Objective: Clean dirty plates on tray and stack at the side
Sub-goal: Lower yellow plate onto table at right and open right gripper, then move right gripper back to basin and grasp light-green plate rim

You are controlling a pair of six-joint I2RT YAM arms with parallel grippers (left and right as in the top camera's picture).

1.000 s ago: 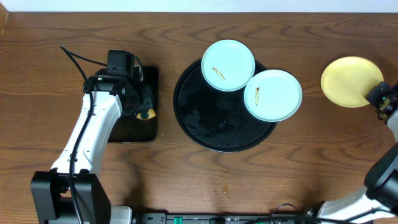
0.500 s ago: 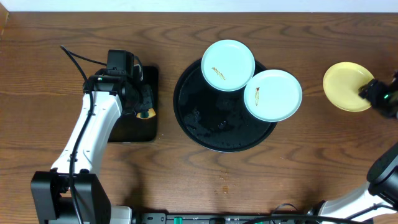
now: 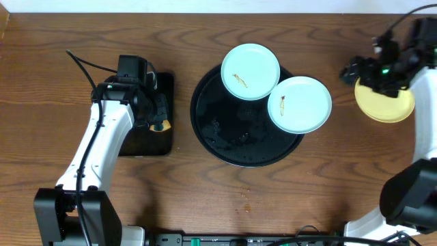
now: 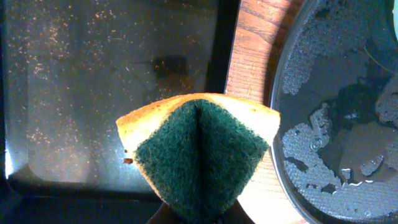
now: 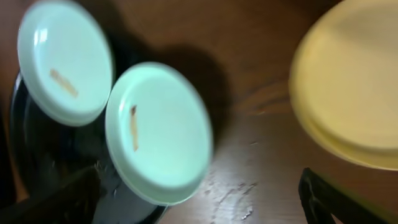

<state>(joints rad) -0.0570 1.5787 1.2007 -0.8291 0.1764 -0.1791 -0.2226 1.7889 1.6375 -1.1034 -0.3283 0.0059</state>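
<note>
Wood-grain tabletop (image 3: pixel 225 198) under black tray (image 3: pixel 225 147); left of tray, left gripper (image 3: pixel 158 117) clenched on sponge (image 4: pixel 199 152); right of tray, right gripper (image 5: pixel 199 199) spread wide (above yellow plate (image 3: pixel 390 108)).

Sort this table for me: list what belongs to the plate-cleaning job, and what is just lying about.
Belongs to the job:
back mint-blue plate, smeared
right mint-blue plate, smeared
round black tray under both
yellow plate, off the tray at the right
sponge

Lying about:
rectangular black tray
crumbs
</note>
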